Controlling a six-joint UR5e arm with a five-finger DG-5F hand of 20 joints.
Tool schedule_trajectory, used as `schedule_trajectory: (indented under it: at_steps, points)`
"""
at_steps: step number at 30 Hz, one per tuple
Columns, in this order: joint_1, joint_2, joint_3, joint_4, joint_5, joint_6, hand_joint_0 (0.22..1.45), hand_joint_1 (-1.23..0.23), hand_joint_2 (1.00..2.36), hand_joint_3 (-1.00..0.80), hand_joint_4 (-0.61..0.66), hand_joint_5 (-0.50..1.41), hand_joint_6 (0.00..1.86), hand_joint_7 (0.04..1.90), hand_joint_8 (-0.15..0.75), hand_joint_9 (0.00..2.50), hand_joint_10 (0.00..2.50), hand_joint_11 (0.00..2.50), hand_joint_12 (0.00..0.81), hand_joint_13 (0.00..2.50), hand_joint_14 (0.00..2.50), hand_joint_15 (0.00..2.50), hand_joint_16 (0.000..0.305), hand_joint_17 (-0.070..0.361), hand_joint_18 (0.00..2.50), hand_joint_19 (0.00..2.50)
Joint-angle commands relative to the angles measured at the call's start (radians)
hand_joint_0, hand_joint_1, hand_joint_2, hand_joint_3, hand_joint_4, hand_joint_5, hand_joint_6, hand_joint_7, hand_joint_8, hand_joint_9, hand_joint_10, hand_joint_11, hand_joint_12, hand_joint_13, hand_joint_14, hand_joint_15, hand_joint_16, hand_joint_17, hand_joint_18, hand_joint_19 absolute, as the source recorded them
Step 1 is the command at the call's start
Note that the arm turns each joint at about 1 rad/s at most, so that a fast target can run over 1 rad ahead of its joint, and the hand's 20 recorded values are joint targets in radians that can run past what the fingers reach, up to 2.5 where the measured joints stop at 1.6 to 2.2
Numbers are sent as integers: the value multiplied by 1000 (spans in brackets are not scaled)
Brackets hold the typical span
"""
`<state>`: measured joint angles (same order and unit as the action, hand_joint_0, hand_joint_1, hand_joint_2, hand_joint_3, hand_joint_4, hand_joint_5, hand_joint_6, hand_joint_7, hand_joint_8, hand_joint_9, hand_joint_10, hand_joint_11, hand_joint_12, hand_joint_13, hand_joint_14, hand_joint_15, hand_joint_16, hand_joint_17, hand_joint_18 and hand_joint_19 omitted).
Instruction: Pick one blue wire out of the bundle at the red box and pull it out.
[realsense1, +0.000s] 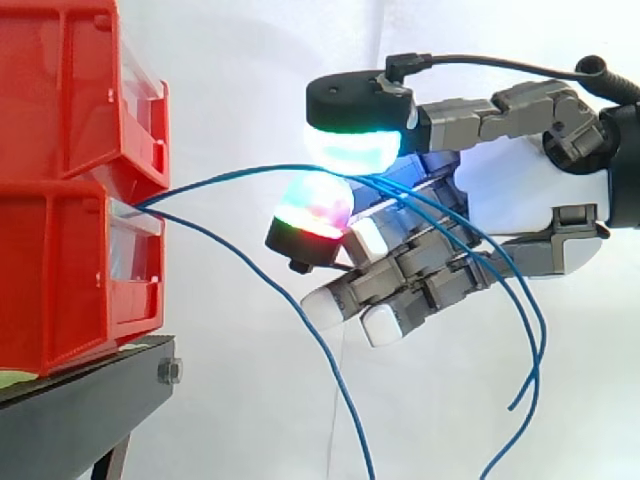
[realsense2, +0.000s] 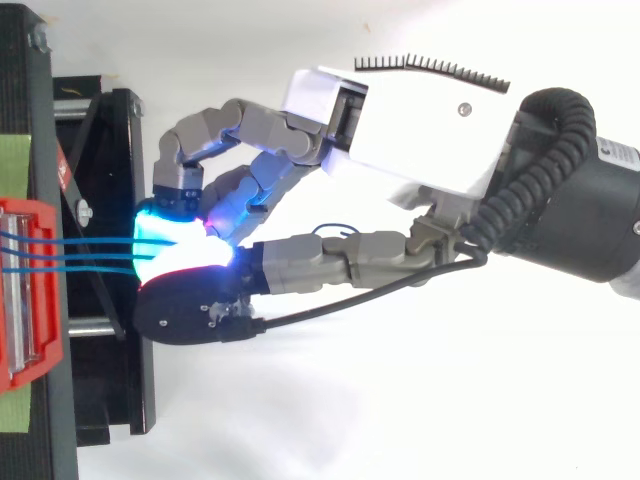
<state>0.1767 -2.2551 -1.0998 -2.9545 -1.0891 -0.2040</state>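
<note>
Blue wire (realsense1: 240, 170): routed from the gap between the two stacked red bins (realsense1: 60, 180), up in a shallow arc, and into the robot hand (realsense1: 575, 190).

Curtain (realsense1: 240, 60): white, behind all parts.

Bins: at the left of the side view, one on the other, seated on the black stand (realsense1: 90, 400).

Robot hand: entering from the right, level with the gap between the bins and well apart from them. Closed in a pinch on the blue wire between two glowing pads (realsense1: 352, 148), the upper cyan-green and the lower red-magenta. Other fingers half-curled beneath the lower pad.

Strands (realsense2: 90, 252), top view: three side by side, from the bin front to the pads. Number inside the pinch: cannot tell.

Loose lengths, side view: past the pinch, trailing right and down in front of the fingers (realsense1: 540, 335). One separate strand (realsense1: 348, 405) dropping from the bins, clear of the pads.
</note>
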Motion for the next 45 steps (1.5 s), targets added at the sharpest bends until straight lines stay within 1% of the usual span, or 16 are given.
schedule_trajectory:
  at_steps: [1, 3, 6, 9, 11, 12, 15, 16, 17, 20, 21, 25, 29, 35, 40, 45]
  points:
    - [0, 0, 1, 0, 0, 0, 582, -744, 1021, -131, 266, -157, 899, 1213, 396, 968, 19, 829, 457, 794, 16, 450, 62, 138, 783, 548]
    - [0, 0, 0, 0, 0, 0, 588, -754, 1020, -136, 246, -160, 907, 1185, 391, 957, 20, 826, 457, 793, 14, 451, 62, 138, 779, 554]
    - [1, 0, 1, 0, 0, 0, 603, -857, 1019, -204, 233, -177, 918, 1120, 377, 916, 20, 843, 449, 768, 15, 449, 61, 137, 763, 539]
    - [0, 0, 0, 0, 0, -2, 633, -928, 1013, -325, 262, -184, 916, 1125, 364, 883, 21, 850, 440, 746, 15, 446, 61, 136, 759, 512]
    - [0, 0, 0, 0, 0, 0, 619, -973, 1000, -500, 262, -187, 914, 1116, 361, 878, 21, 846, 440, 741, 15, 438, 61, 136, 761, 513]
    - [0, 0, 1, 0, 0, 0, 611, -970, 1000, -500, 261, -187, 915, 1101, 363, 877, 20, 853, 439, 742, 15, 441, 61, 136, 762, 512]
    - [0, 0, 1, 0, 0, 0, 516, -859, 1000, -500, 276, -177, 903, 1098, 373, 901, 19, 841, 453, 756, 14, 444, 64, 143, 788, 523]
    - [0, 0, 1, 0, 0, 0, 492, -732, 1000, -500, 278, -159, 885, 1121, 395, 983, 18, 814, 467, 785, 14, 443, 65, 147, 797, 545]
    - [1, 0, 1, 0, 0, 0, 502, -618, 1000, -500, 273, -151, 876, 1135, 389, 992, 18, 804, 463, 797, 14, 449, 64, 145, 799, 557]
    - [0, 0, 1, 0, 0, 0, 583, -462, 1002, -476, 238, -130, 852, 1163, 382, 1083, 17, 795, 442, 814, 17, 457, 59, 132, 771, 614]
    - [0, 0, 1, 0, 0, 0, 588, -461, 1005, -451, 235, -127, 848, 1171, 384, 1103, 19, 800, 442, 832, 15, 464, 59, 132, 780, 614]
    - [1, 0, 1, 0, 0, -2, 589, -549, 1014, -320, 231, -111, 835, 1148, 409, 1185, 21, 822, 445, 868, 15, 456, 58, 131, 816, 605]
    - [1, 0, 1, 0, 0, -2, 565, -657, 1018, -204, 280, -106, 864, 1250, 421, 1218, 20, 849, 457, 902, 15, 470, 60, 135, 864, 602]
    - [1, 0, 6, 0, 0, 0, 574, -766, 1019, -162, 310, -105, 877, 1298, 428, 1225, 20, 865, 464, 912, 15, 464, 62, 139, 895, 573]
    - [0, 0, 12, 0, 0, -5, 592, -850, 1020, -161, 260, -136, 901, 1247, 399, 1092, 21, 862, 445, 851, 16, 470, 59, 132, 831, 569]
    - [0, 0, 12, 0, 0, -8, 622, -901, 1012, -335, 279, -169, 903, 1173, 371, 971, 21, 862, 444, 776, 15, 456, 59, 133, 775, 540]
